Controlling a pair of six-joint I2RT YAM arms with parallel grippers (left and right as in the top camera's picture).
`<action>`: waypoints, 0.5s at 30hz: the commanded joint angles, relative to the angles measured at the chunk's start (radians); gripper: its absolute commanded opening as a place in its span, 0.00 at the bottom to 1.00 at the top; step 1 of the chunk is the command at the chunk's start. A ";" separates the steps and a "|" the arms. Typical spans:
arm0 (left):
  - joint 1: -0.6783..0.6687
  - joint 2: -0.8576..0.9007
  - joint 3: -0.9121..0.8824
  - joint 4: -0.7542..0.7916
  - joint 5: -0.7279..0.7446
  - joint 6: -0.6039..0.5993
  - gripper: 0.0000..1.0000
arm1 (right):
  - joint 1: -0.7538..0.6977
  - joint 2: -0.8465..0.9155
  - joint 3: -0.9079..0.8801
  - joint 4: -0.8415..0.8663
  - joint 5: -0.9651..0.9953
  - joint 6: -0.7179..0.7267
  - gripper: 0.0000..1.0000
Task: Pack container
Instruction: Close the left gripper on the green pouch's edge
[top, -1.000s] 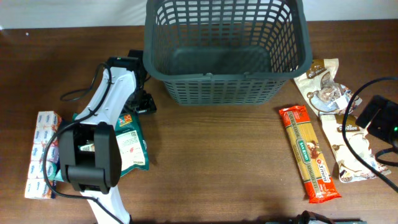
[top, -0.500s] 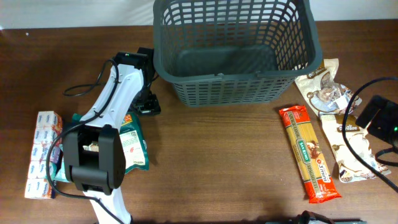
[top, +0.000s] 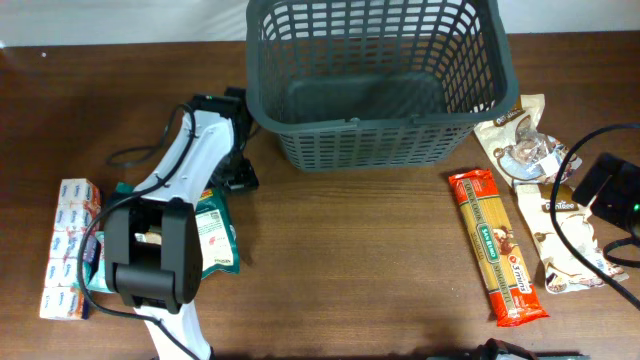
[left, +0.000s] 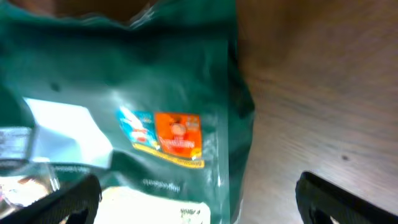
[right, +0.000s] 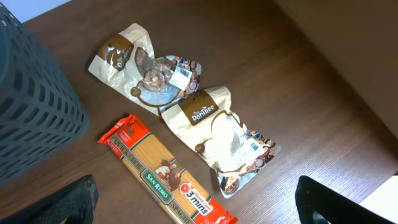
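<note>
The container, a large dark grey lattice basket, stands at the back middle with nothing inside it; its wall also shows in the right wrist view. My left gripper is by the container's front left corner. In the left wrist view it is open, with its fingers spread over a green packet lying on the table. My right gripper is open and empty, high above the spaghetti pack at the right.
Two brown-and-white pouches lie right of the spaghetti; they also show in the right wrist view. Blue-and-white boxes sit at the left edge. The right arm and its cables are at the far right.
The container has slid a little to the right. The left arm's wrist has moved right with it. The right side has not changed.
</note>
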 joint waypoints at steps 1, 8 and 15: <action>-0.006 0.007 -0.076 0.039 -0.006 -0.029 0.99 | -0.007 -0.002 0.016 0.000 -0.006 0.012 0.99; 0.005 0.008 -0.148 0.103 -0.007 -0.028 0.99 | -0.007 -0.002 0.016 0.000 -0.007 0.012 0.99; 0.028 0.009 -0.204 0.167 -0.007 -0.028 0.99 | -0.007 -0.002 0.016 -0.004 -0.007 0.012 0.99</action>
